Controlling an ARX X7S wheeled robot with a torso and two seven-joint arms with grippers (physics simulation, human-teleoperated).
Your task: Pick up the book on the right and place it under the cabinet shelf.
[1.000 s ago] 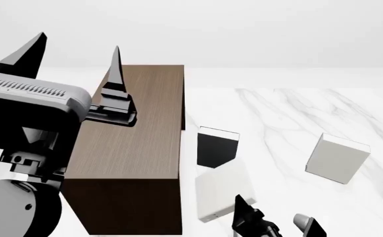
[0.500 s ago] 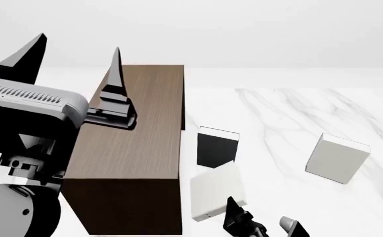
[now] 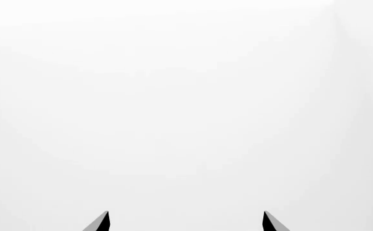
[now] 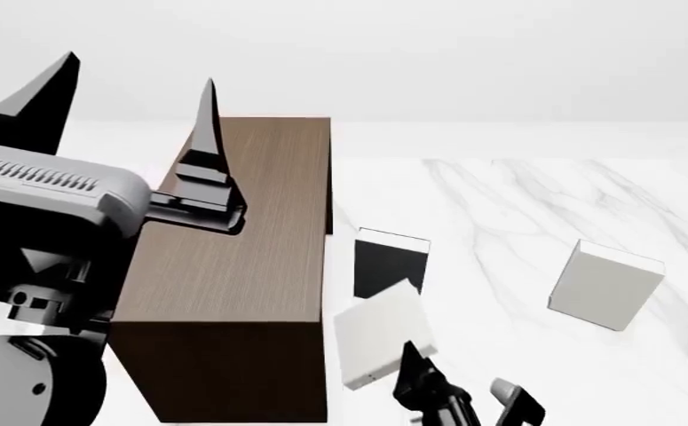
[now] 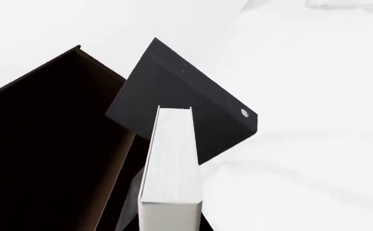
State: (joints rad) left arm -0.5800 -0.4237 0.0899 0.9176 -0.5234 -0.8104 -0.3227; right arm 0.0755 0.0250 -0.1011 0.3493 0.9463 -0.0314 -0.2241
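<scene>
The white book (image 4: 379, 342) was clamped, tilted, by the right gripper (image 4: 456, 395) beside the brown cabinet (image 4: 249, 266); left gripper (image 4: 130, 98) was spread wide.

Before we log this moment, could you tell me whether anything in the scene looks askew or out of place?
Only the white book stands out: it is tilted in the right gripper beside the cabinet, while the black book and pale book stand upright on the table.

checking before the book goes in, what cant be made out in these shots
- Right gripper: head view's bottom edge cuts it off; its grip on the white book is unclear.
- Left gripper: its arm blocks the left of the cabinet shelf.
- Left wrist view: only blank white beyond the fingertips.
</scene>
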